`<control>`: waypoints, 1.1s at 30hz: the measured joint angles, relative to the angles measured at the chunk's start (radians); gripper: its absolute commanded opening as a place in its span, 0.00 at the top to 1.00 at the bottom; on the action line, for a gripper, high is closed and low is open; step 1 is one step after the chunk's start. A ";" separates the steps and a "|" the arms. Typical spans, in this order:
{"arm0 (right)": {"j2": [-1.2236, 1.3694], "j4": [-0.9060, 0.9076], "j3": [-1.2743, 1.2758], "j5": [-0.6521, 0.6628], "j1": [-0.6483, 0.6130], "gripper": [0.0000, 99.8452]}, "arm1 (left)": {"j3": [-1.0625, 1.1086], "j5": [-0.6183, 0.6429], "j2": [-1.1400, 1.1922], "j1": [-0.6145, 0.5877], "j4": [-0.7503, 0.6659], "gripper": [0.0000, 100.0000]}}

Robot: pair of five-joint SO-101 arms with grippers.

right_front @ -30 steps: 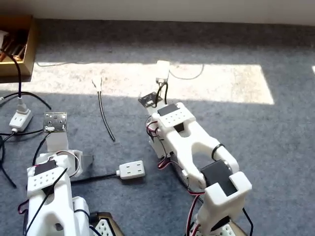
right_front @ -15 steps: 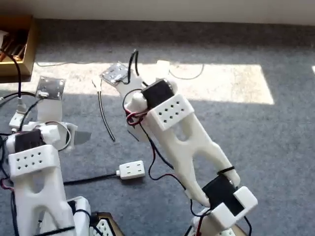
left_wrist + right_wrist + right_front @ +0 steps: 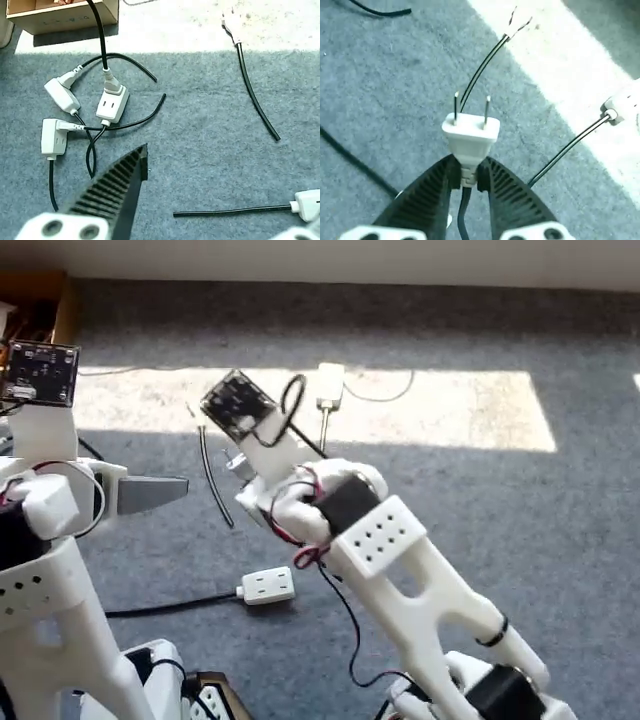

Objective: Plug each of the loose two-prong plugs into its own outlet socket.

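1. grey carpet [image 3: 560,540] covers the floor, with a sunlit band across the upper part of the high view.
2. right gripper [image 3: 466,169] is clamped on the neck of a white two-prong plug [image 3: 470,134], whose prongs run straight out, away from the jaws.
3. one white outlet block [image 3: 330,380] lies upper centre in the sun, up and right of that arm's wrist; i judge the plug must swing that way.
4. left gripper [image 3: 215,200] hangs spread apart, holding nothing, with a second outlet block [image 3: 268,585] at lower centre.

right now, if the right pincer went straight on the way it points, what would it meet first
Probably the loose black cord on the carpet, just beyond the prongs of the white plug the right pincer holds; depth is unclear.
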 measured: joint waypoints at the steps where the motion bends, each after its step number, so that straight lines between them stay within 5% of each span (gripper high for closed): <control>1: -0.055 -0.087 0.103 0.000 0.018 1.00 | 0.000 0.000 0.000 0.002 0.000 0.47; 6: -0.287 -0.417 0.566 -0.003 0.048 1.00 | 0.000 0.000 0.000 0.002 0.000 0.47; 10: -0.362 -0.471 0.660 -0.003 0.046 1.00 | 0.000 0.006 0.000 0.051 0.006 0.47; 19: -0.381 -0.431 0.663 -0.037 -0.091 1.00 | 0.164 0.086 0.000 0.252 -0.035 0.47; 33: -0.384 -0.161 0.514 -0.100 -0.115 1.00 | 0.489 0.118 0.000 0.252 -0.353 0.47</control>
